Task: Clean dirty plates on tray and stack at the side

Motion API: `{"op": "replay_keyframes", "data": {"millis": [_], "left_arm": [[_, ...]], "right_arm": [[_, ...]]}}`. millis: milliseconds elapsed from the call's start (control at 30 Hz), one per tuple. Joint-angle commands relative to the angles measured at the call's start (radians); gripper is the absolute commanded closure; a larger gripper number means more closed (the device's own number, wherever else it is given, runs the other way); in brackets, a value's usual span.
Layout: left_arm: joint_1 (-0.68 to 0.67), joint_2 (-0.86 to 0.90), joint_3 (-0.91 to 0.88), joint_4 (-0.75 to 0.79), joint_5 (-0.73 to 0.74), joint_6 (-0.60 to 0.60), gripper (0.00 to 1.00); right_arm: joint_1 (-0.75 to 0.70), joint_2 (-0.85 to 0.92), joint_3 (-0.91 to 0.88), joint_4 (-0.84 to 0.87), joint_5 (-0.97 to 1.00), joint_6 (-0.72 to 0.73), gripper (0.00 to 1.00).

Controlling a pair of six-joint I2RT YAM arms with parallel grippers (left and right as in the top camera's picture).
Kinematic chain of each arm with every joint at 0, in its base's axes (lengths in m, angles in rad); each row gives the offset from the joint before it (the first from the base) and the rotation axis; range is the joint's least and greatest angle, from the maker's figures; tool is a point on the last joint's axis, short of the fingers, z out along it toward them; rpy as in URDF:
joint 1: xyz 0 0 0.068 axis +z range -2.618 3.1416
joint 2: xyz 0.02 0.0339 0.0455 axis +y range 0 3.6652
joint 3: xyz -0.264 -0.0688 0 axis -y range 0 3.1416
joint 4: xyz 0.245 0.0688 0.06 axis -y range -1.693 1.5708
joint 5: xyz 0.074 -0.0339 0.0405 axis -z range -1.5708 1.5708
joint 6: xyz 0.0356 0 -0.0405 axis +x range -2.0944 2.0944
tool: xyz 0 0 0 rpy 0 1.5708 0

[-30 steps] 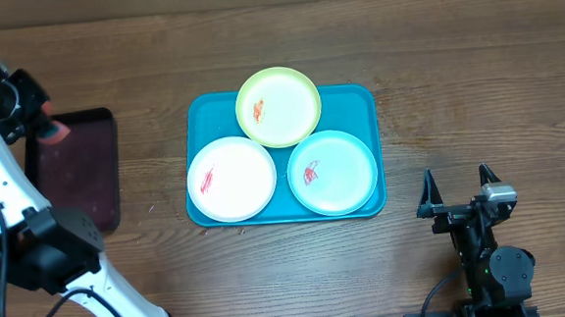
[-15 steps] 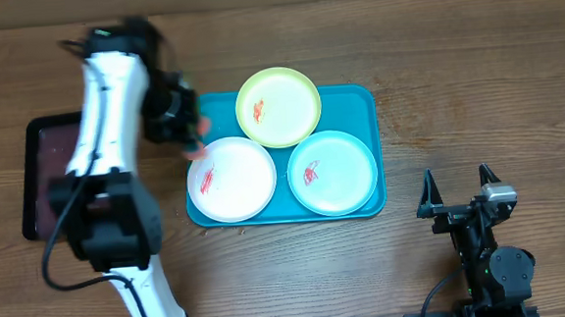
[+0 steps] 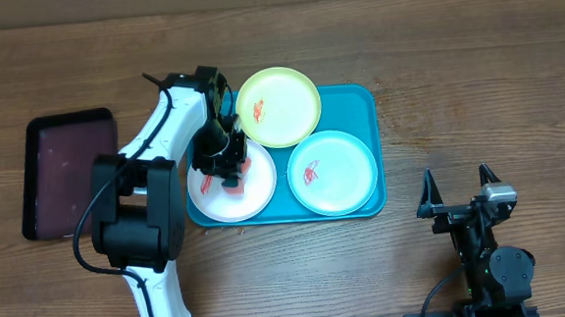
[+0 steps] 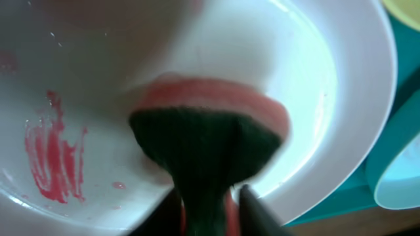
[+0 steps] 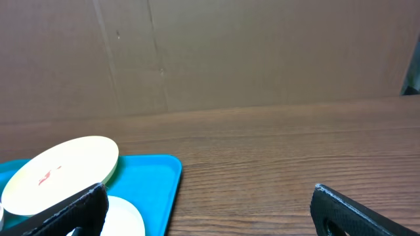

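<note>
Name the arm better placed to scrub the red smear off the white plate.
Left. The left gripper is letting go of the sponge on the white plate, beside the red smear. The right gripper stands open and empty, off to the right of the tray.

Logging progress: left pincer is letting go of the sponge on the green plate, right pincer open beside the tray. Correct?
No: the left pincer is letting go of the sponge on the white plate, as the left wrist view shows. The right pincer is open beside the tray.

Bright, even light; left wrist view blurry.
</note>
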Motion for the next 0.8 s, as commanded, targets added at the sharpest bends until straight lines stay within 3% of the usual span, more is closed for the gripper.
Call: {"op": "replay_keyframes", "data": {"millis": [0,133,333,433,567,633,767], "left_arm": [[0.002,0.0,-0.005,0.006,-0.032,-0.014,0.0],[0.024,0.0,0.085,-0.051,-0.032,-0.015,0.0],[0.094,-0.023,0.421,-0.241,-0.033,-0.014,0.0],[0.139,-0.053,0.557,-0.268,-0.033,-0.015,0.11],[0.202,-0.089,0.658,-0.271,-0.033,-0.015,0.12],[0.222,-0.094,0.659,-0.277,-0.032,-0.015,0.02],[0.231,-0.085,0.657,-0.29,-0.005,-0.057,0.0]], "right_arm": [[-0.002,-0.008,-0.01,0.006,-0.001,-0.003,0.0],[-0.002,-0.008,-0.01,0.006,-0.001,-0.003,0.0],[-0.002,-0.008,-0.01,0.006,-0.001,-0.003,0.0],[-0.002,-0.008,-0.01,0.006,-0.001,-0.003,0.0],[-0.002,-0.008,-0.01,0.013,-0.013,-0.002,0.0],[-0.002,-0.008,-0.01,0.072,-0.15,0.062,0.0],[-0.002,-0.008,-0.01,0.305,-0.452,0.185,0.0]]}}
